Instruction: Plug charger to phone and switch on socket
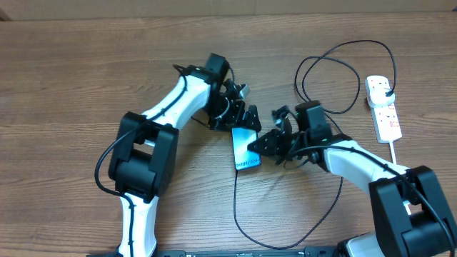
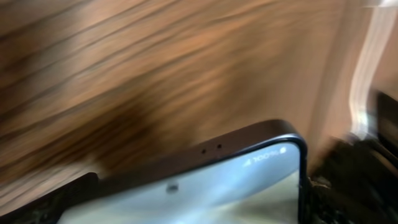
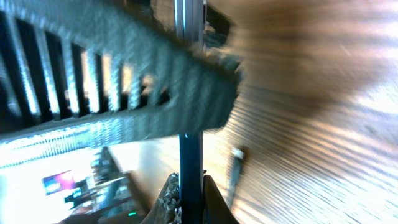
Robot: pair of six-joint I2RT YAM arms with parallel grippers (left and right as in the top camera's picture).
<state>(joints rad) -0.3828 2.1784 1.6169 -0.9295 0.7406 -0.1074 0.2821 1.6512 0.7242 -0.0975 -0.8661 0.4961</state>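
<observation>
1. My left tool sits at the far end of the phone, near the middle of the counter. Its wrist view is too smeared for me to tell whether it is apart or clamped.
2. My right tool touches the phone's right edge. In its own camera a thin dark bar stands between the fingers, and they grip it.
3. The phone is held up off the counter by my right tool. It is slim, with a light blue screen, dark rim and small text near one corner.
4. The charger, a thin black cable, runs from the phone's near end toward the counter's near edge. It loops right and far, and ends at a black plug in the socket.
5. The socket is a white strip with red marks, close to the counter's right edge.
</observation>
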